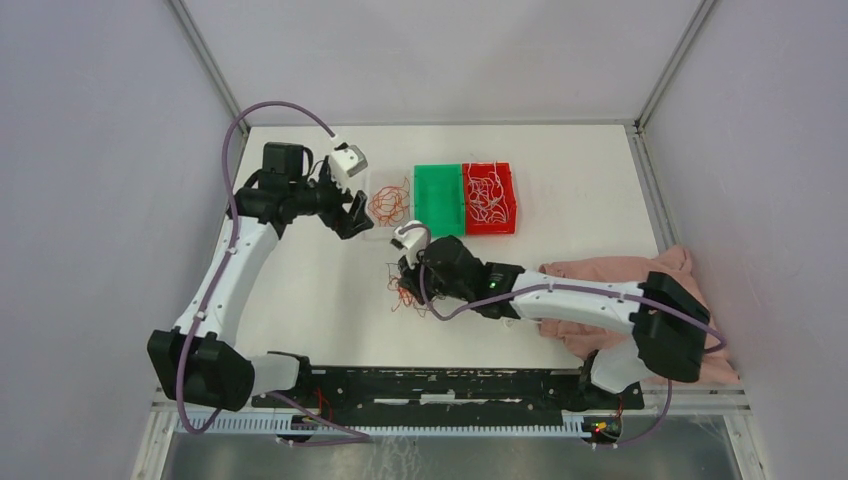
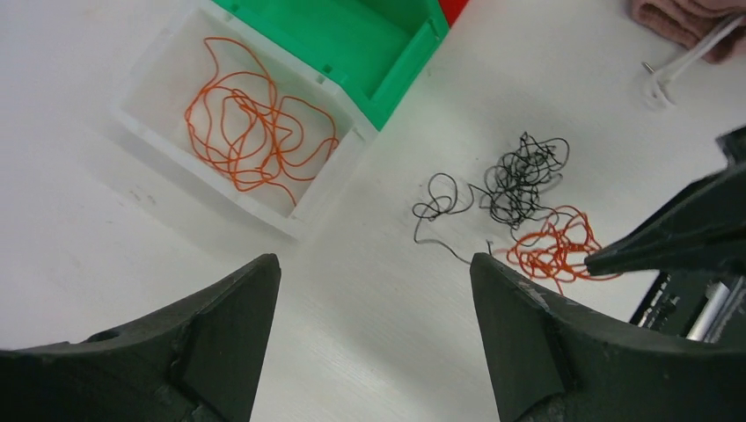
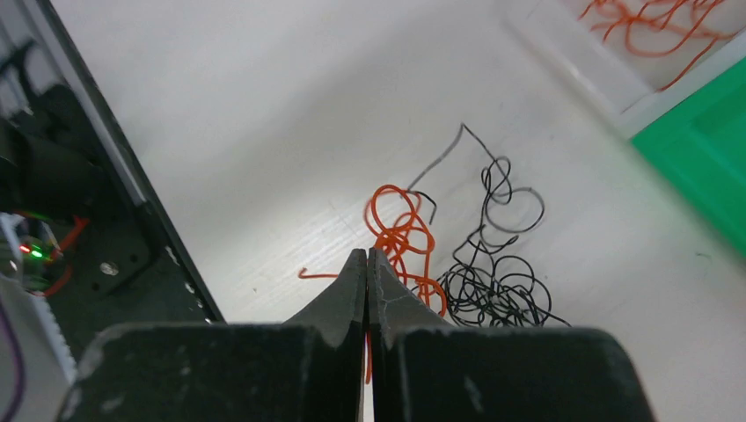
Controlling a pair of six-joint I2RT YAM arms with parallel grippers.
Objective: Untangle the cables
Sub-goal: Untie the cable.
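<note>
Cables (image 1: 408,292) of thin curly wire lay in a loose tangle on the white table (image 1: 300,300), about midway between its left and right edges and nearer the near edge than the far one. The wrist views resolved this tangle into an orange bunch (image 2: 552,248) (image 3: 398,230) and a black bunch (image 2: 521,180) (image 3: 494,288), touching each other.

The right gripper (image 1: 405,268) (image 3: 367,255) was clenched, its fingers pressed together with the tips at the orange bunch. Whether a strand was pinched between them could not be told.

The left gripper (image 1: 352,215) (image 2: 374,268) was released, its jaws spread wide. It was held over the table just beside a white rectangular plastic tray (image 1: 372,190) (image 2: 145,123), apart from the tangle.

That tray held more loose orange wires (image 2: 255,132). A green plastic bin (image 1: 438,200) (image 2: 352,44) touched the tray, and a red plastic bin (image 1: 512,195) beside it held white wires (image 1: 487,195). All three containers stood toward the far edge. A crumpled pink cloth (image 1: 610,275) lay at the right edge, partly under the right arm.
</note>
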